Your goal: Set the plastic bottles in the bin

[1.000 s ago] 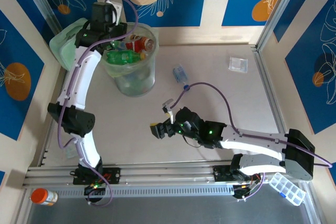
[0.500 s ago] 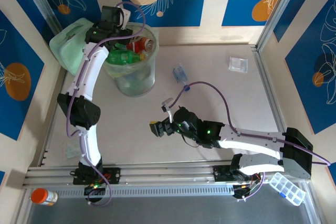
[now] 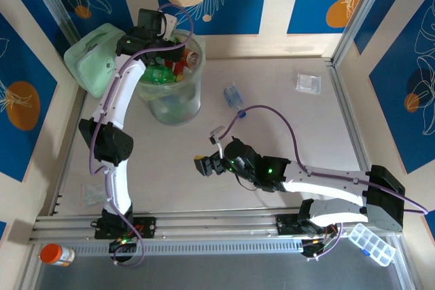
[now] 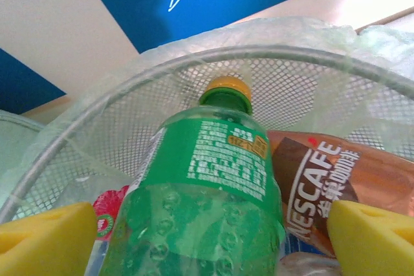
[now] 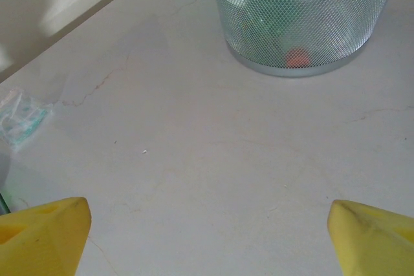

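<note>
The bin (image 3: 178, 106) stands at the back left, holding several plastic bottles (image 3: 163, 74). My left gripper (image 3: 165, 51) hangs over its rim, open. In the left wrist view a green bottle (image 4: 213, 185) with a yellow cap lies between the spread yellow fingertips (image 4: 48, 237), with a gap on its right side. It rests beside a brown Nescafe bottle (image 4: 330, 179) inside the bin's mesh wall (image 4: 129, 95). A clear bottle with blue label (image 3: 233, 95) lies on the table right of the bin. My right gripper (image 3: 204, 166) is open low over bare table (image 5: 210, 237), facing the bin (image 5: 304, 17).
A pale green boxy container (image 3: 92, 62) sits left of the bin. A small clear packet (image 3: 308, 83) lies at the back right, and a plastic wrapper (image 5: 19, 117) near the left edge. An orange-capped container (image 3: 56, 255) and a compartment box (image 3: 370, 242) lie beyond the front rail.
My left gripper has moved farther over the bin and opened, leaving the green bottle lying among the others. The right arm has barely moved.
</note>
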